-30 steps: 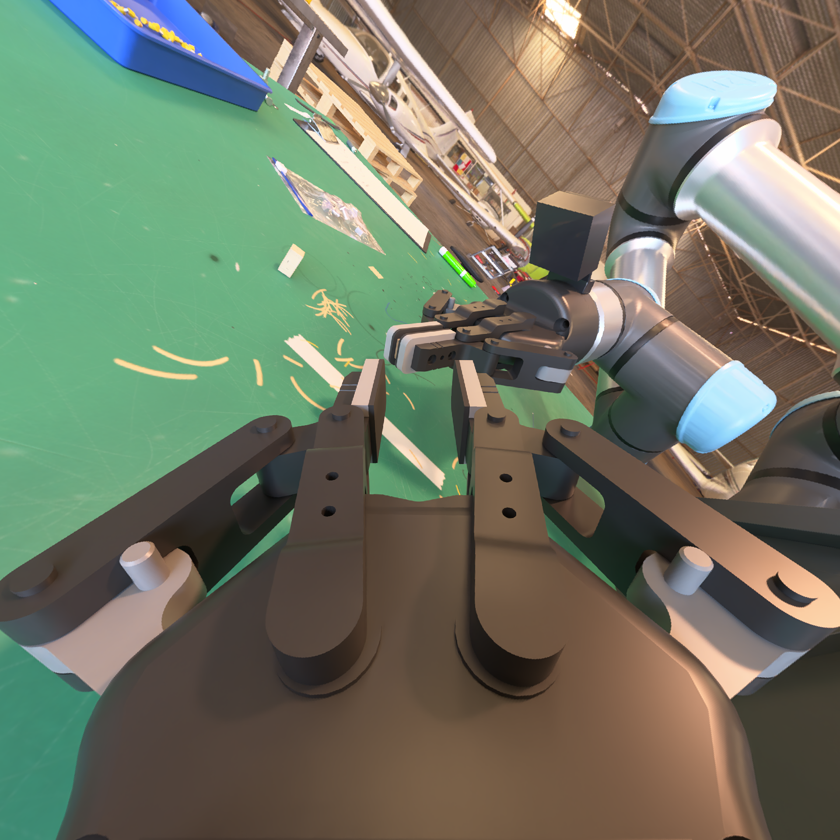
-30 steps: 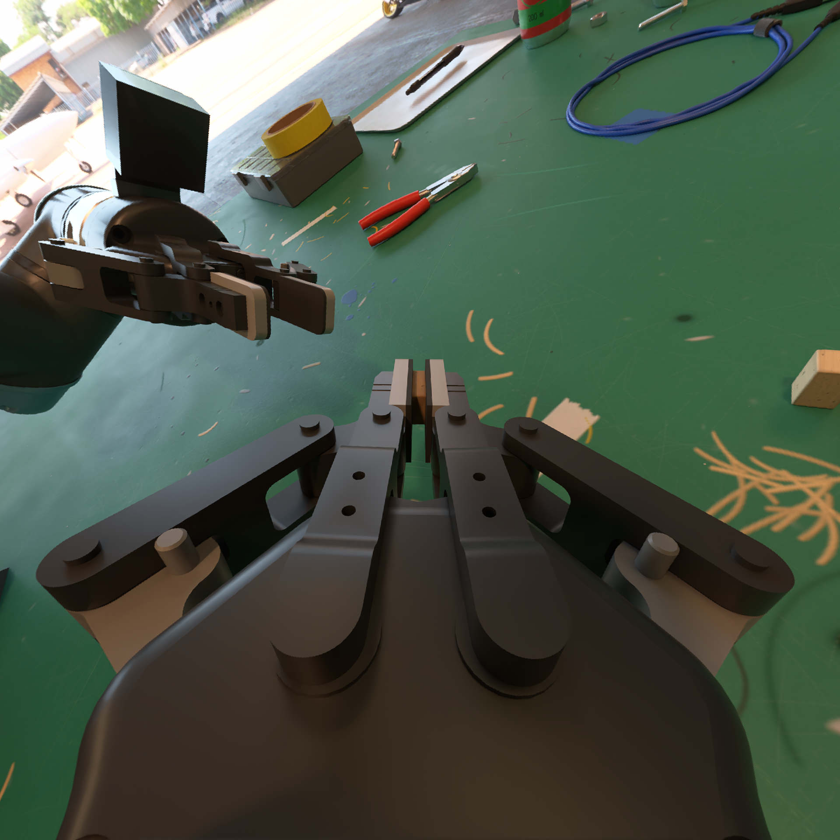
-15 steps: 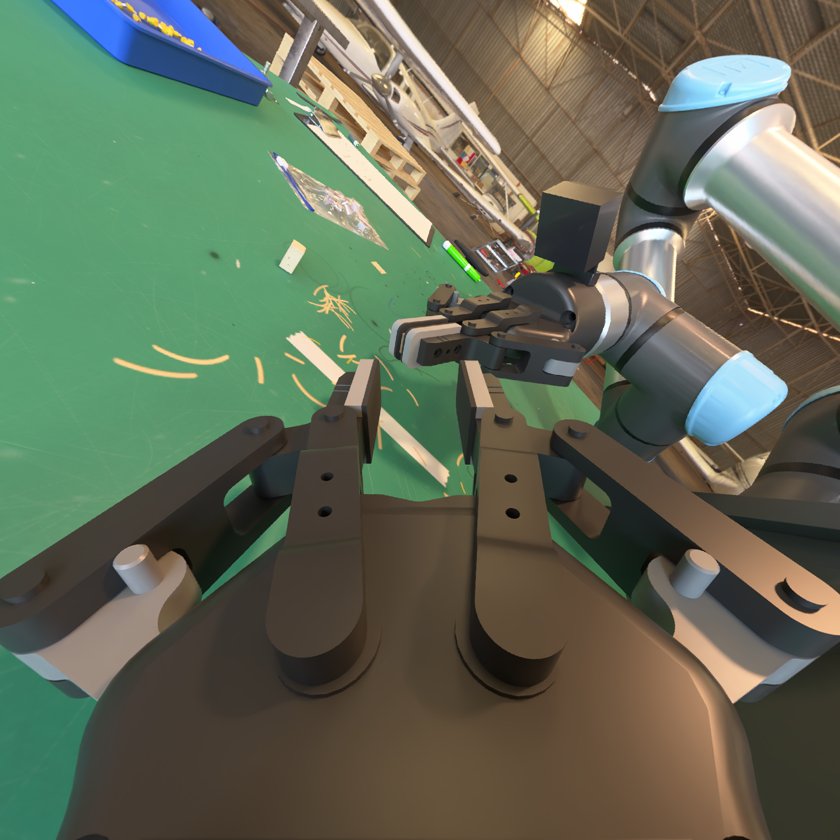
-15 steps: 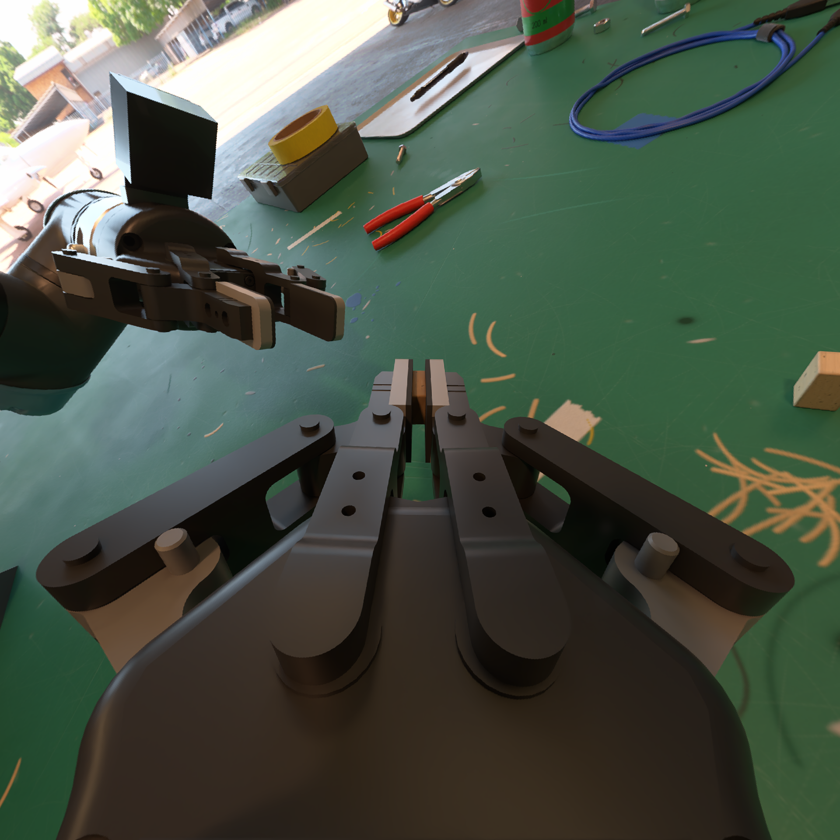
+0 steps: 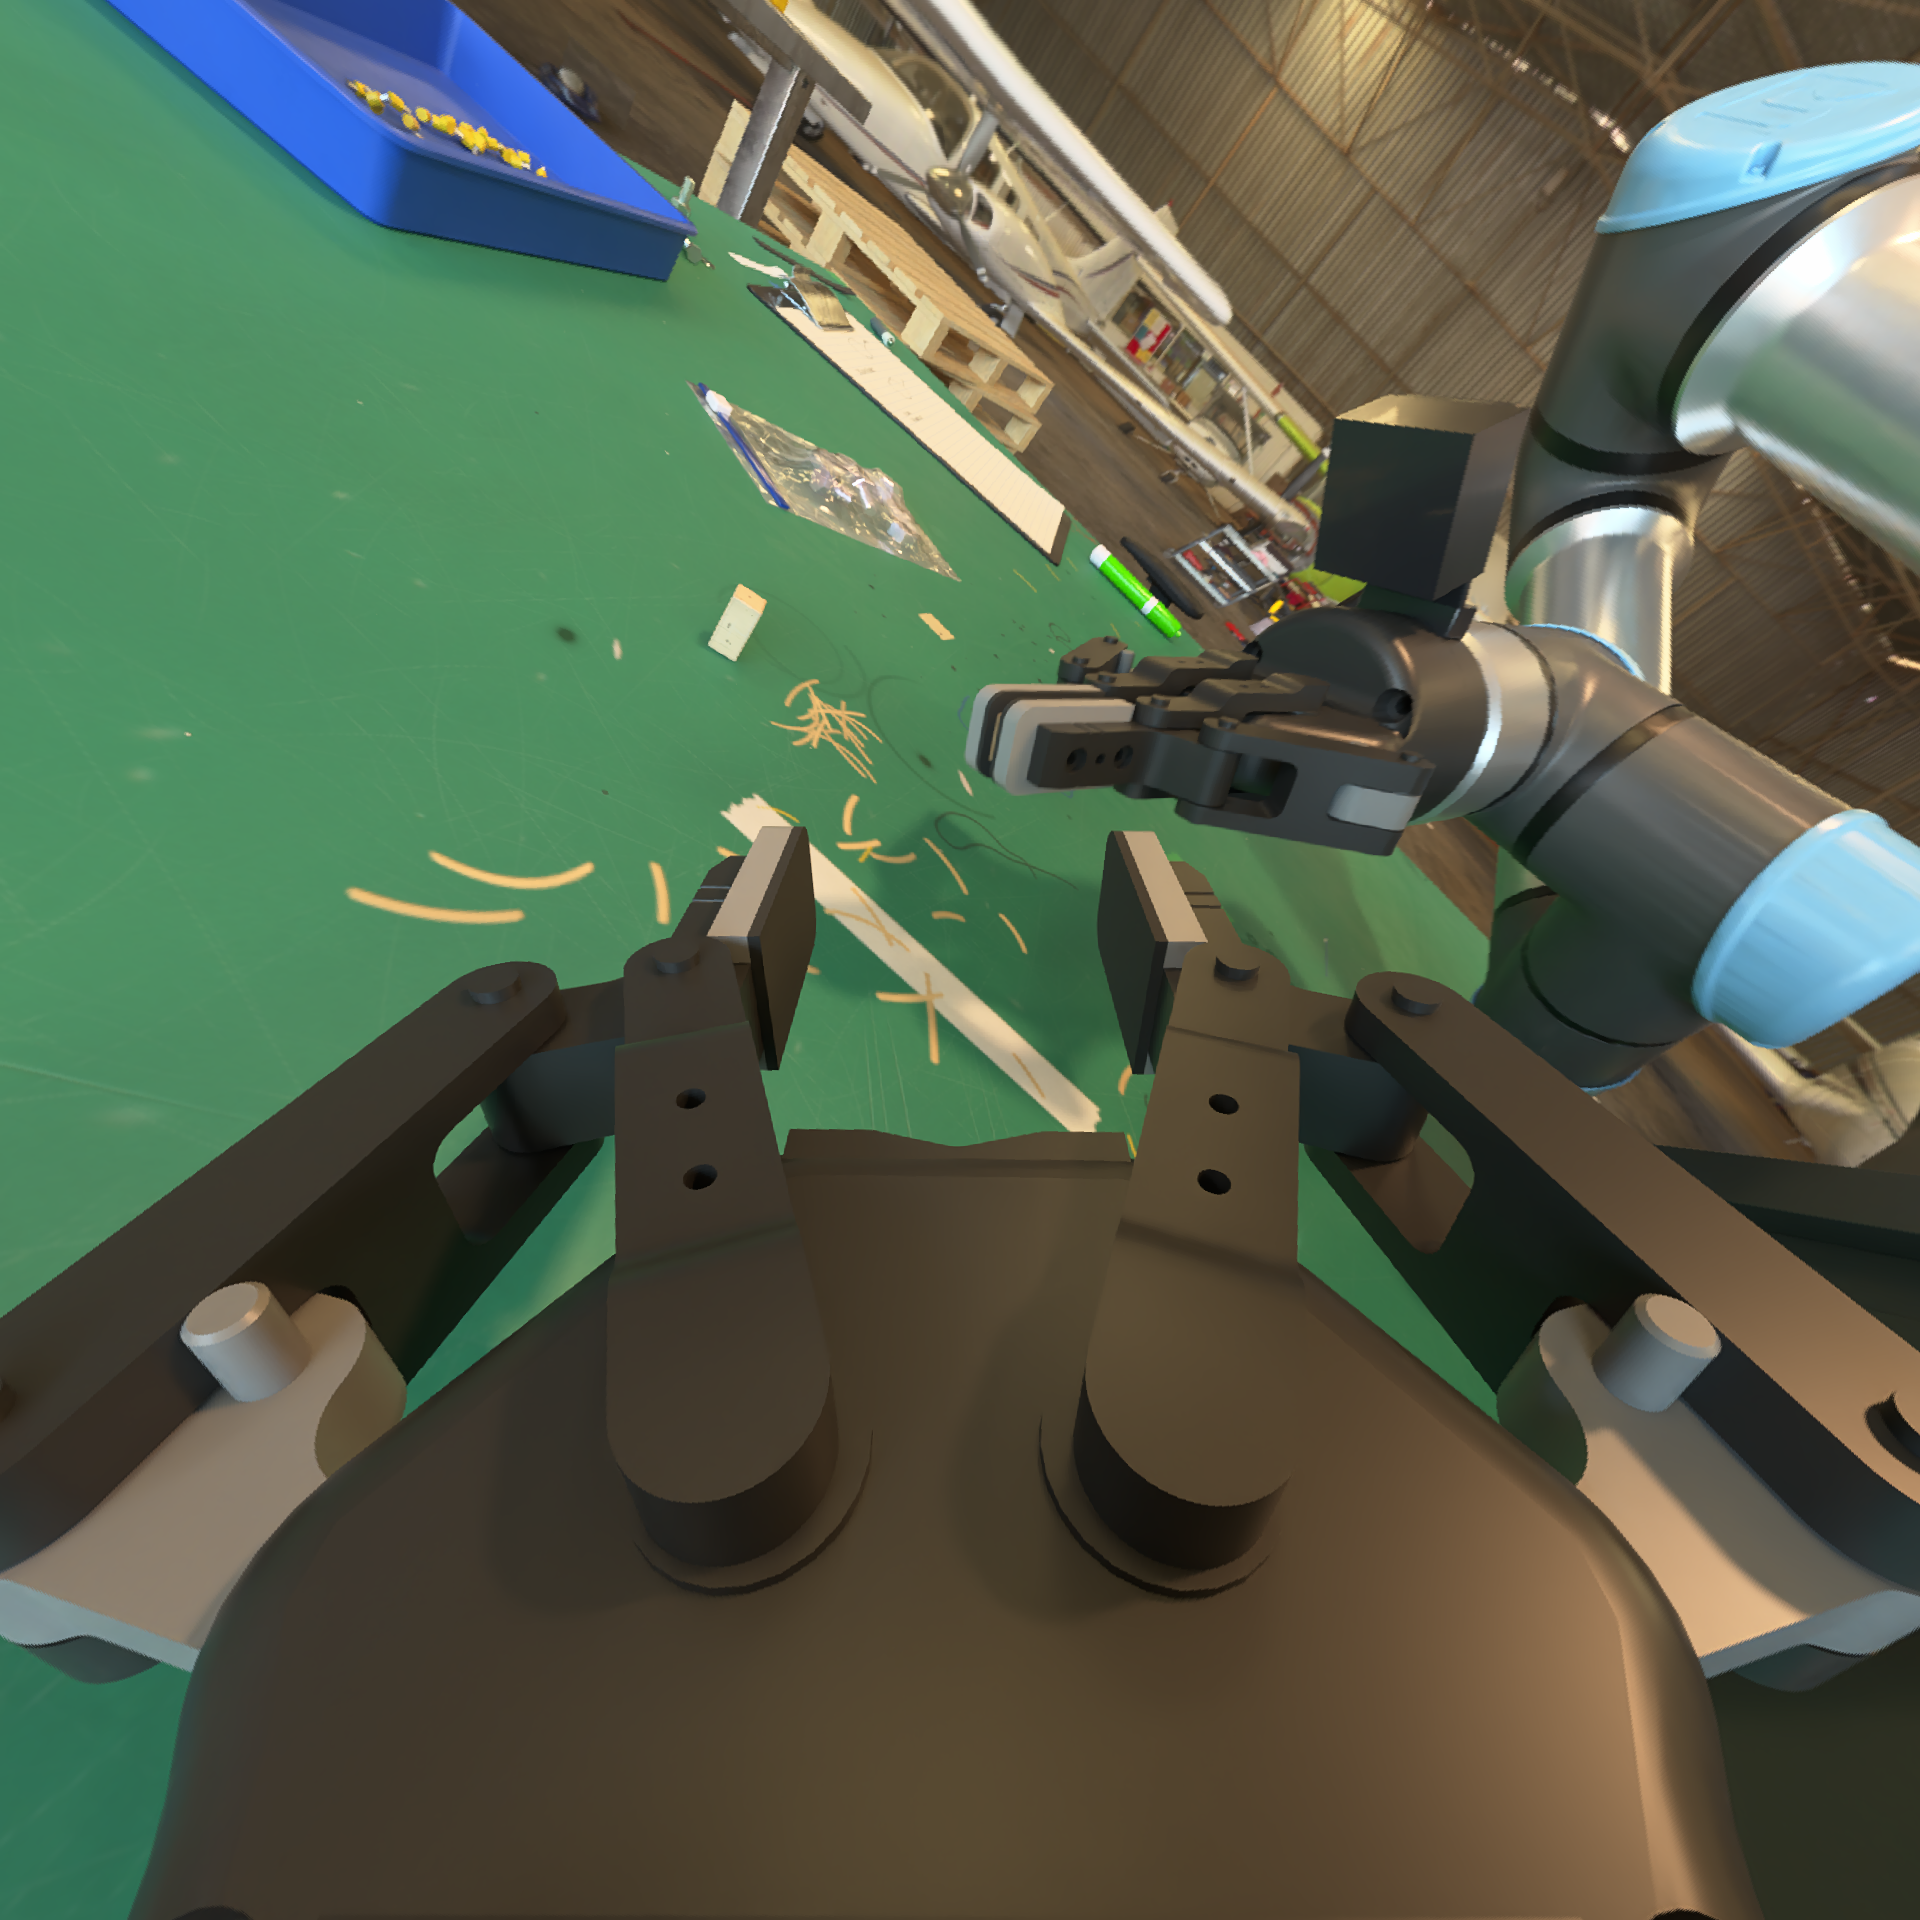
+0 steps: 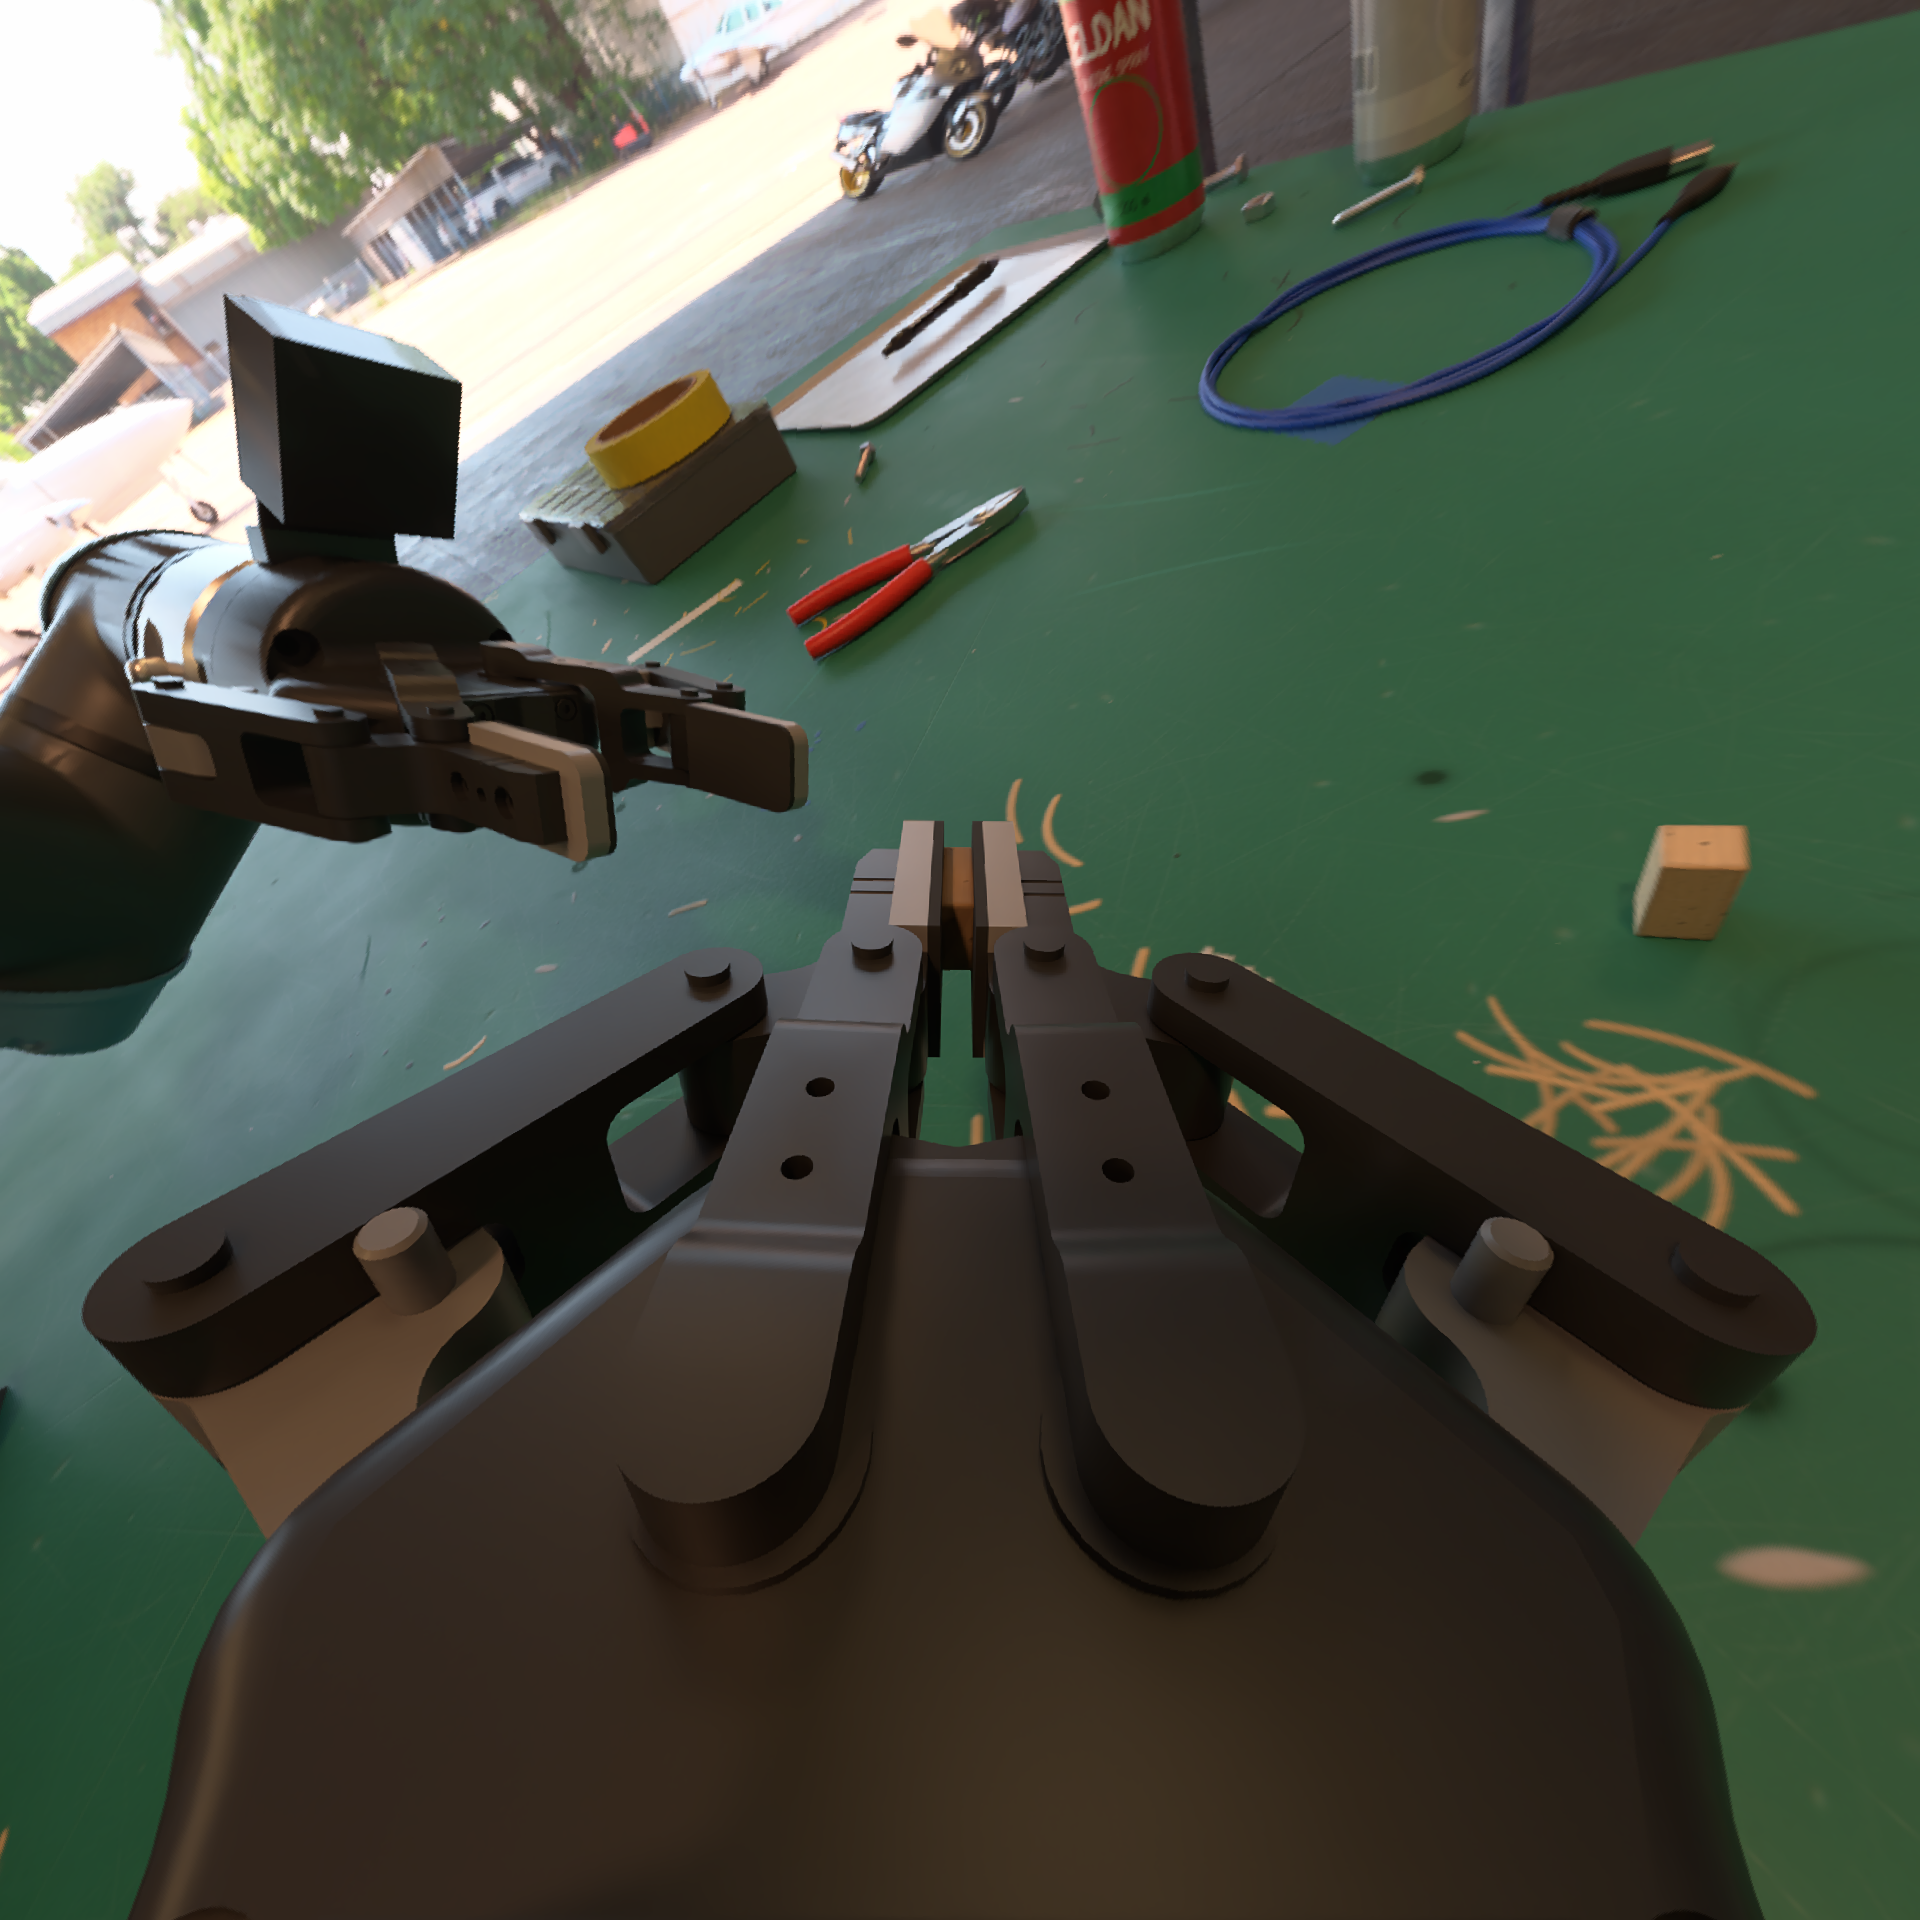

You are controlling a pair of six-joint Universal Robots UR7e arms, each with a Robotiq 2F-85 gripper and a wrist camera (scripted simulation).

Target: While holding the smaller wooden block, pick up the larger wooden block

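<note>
The larger wooden block (image 6: 1688, 881) lies on the green table (image 6: 1351, 644), far right of my right gripper (image 6: 957, 857). It also shows in the left wrist view (image 5: 736, 621), ahead and left of my left gripper (image 5: 956, 914). My right gripper is shut on the smaller wooden block (image 6: 957, 894) and holds it above the table. In the left wrist view the right gripper (image 5: 982, 732) hovers just ahead, and the small block is hidden there. My left gripper is open and empty above the table. It shows at the left in the right wrist view (image 6: 691, 784).
A blue tray (image 5: 416, 135), a plastic bag (image 5: 831, 488), a green marker (image 5: 1132, 592) and a white strip (image 5: 914, 977) lie ahead of the left gripper. Red pliers (image 6: 894, 582), yellow tape (image 6: 660, 426), a blue cable (image 6: 1434, 312), a red can (image 6: 1138, 114) and wood shavings (image 6: 1642, 1101) show in the right wrist view.
My left gripper's fingers have spread wider apart. The right gripper has stayed shut on the smaller block, and the two grippers have shifted only slightly.
</note>
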